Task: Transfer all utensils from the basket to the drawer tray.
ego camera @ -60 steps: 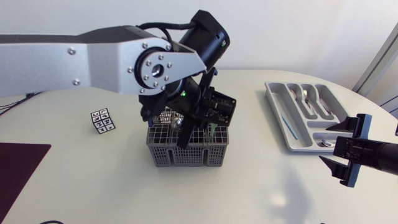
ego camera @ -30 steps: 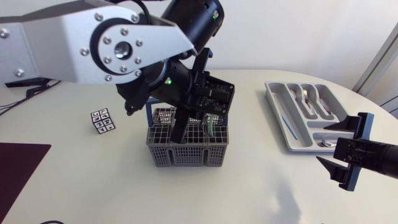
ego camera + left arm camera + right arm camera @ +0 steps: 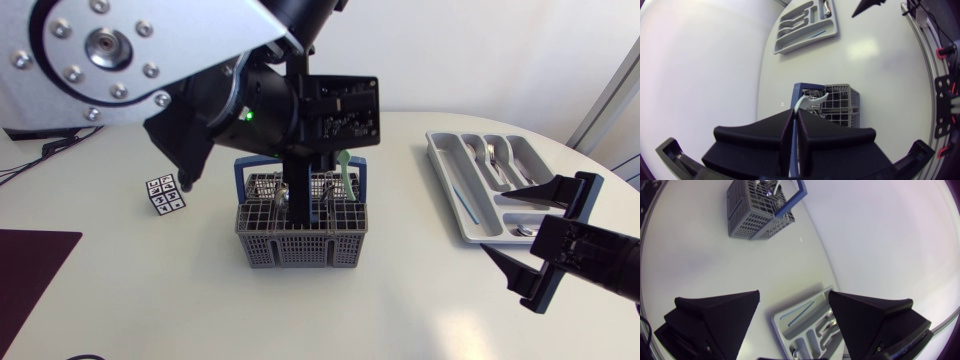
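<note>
**Q:** Which gripper holds something?
**A:** The left gripper (image 3: pixel 793 116). Its fingers are pressed together on the thin handle of a pale utensil (image 3: pixel 807 100), whose curved end stands ahead of the fingertips, above the basket (image 3: pixel 300 245). Neither view shows whether it is a spoon or a fork.

**Q:** Where is the basket?
**A:** It sits near the middle of the table (image 3: pixel 420 300), under the left arm (image 3: pixel 120 60). It is grey with a blue handle (image 3: pixel 237 178), and more metal cutlery (image 3: pixel 283 196) stands inside it.

**Q:** And the right gripper?
**A:** The right gripper (image 3: pixel 794 296) hovers with its fingers spread wide and nothing between them. It is just beside the drawer tray (image 3: pixel 440 160) at the table's right side, well apart from the basket. Sorted cutlery (image 3: pixel 497 160) lies in the tray's compartments.

**Q:** What else is on the table?
**A:** A small patterned cube (image 3: pixel 165 194) near the basket's left side, and a dark mat (image 3: pixel 30 270) at the near left edge.
</note>
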`<state>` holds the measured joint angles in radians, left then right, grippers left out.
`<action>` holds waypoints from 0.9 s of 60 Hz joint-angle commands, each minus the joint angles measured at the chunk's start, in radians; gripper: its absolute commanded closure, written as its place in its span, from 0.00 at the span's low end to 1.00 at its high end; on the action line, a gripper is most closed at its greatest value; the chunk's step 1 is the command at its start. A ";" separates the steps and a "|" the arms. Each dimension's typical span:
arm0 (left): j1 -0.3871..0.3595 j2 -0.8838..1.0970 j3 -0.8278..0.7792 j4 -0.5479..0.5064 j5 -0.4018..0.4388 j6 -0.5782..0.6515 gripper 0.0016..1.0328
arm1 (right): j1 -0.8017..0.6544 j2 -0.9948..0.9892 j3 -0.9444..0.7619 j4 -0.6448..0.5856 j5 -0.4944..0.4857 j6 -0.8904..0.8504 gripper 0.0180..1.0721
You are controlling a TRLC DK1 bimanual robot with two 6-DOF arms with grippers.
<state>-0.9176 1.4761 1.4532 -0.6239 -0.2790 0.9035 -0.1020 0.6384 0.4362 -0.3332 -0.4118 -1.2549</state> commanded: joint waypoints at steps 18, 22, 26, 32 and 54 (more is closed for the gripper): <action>0.010 0.130 0.102 0.000 0.027 -0.515 0.97 | 0.473 0.064 0.042 0.186 0.306 0.422 0.10; 0.017 0.155 0.139 -0.020 0.063 -0.595 0.97 | 0.518 0.104 0.062 0.223 0.326 0.477 0.14; 0.034 0.170 0.161 -0.025 0.115 -0.683 0.97 | 0.555 0.147 0.076 0.263 0.349 0.517 0.14; 0.040 0.188 0.179 -0.027 0.133 -0.767 0.97 | 0.614 0.202 0.093 0.322 0.403 0.566 0.19; 0.059 0.222 0.222 -0.069 0.270 -0.976 0.97 | 0.700 0.369 0.136 0.507 0.504 0.611 0.56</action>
<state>-0.8703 1.6768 1.6379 -0.6796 -0.0288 -0.0101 0.5823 0.9798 0.5419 0.1444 0.0753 -0.6754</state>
